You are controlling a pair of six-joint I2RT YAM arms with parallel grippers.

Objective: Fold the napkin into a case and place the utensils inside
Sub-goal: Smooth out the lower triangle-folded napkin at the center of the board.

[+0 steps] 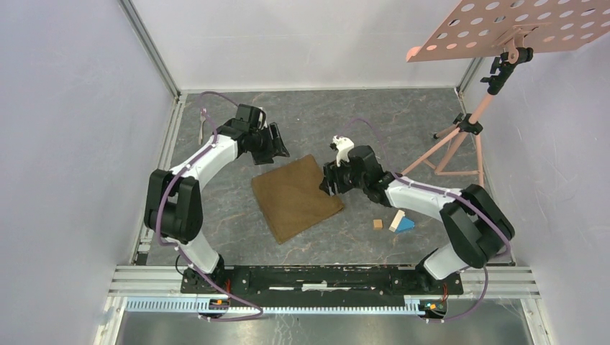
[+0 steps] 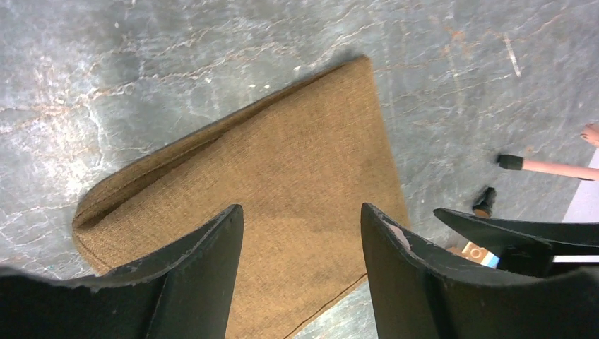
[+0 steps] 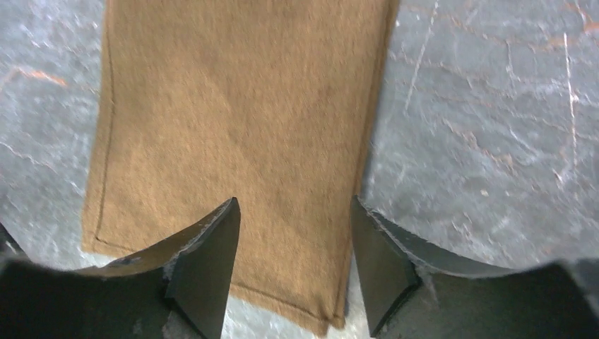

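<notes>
The napkin (image 1: pixel 295 198) lies folded on the grey table as a brown slab, with its fold rounded at one end (image 2: pixel 106 205). My left gripper (image 1: pixel 280 152) hovers at its far corner, open, with cloth showing between the fingers (image 2: pixel 302 208) and nothing held. At the napkin's right edge my right gripper (image 1: pixel 327 183) also stands open, over a stitched corner of the cloth (image 3: pixel 294 201). The napkin (image 3: pixel 233 120) stretches away from that corner. I can make out a utensil at the back left of the table.
Two small wooden blocks (image 1: pixel 378 223) (image 1: pixel 396 219) and a blue block (image 1: pixel 405 225) lie right of the napkin. A pink tripod stand (image 1: pixel 460 136) with a perforated board (image 1: pixel 514 25) stands at the back right. Enclosure walls bound the table.
</notes>
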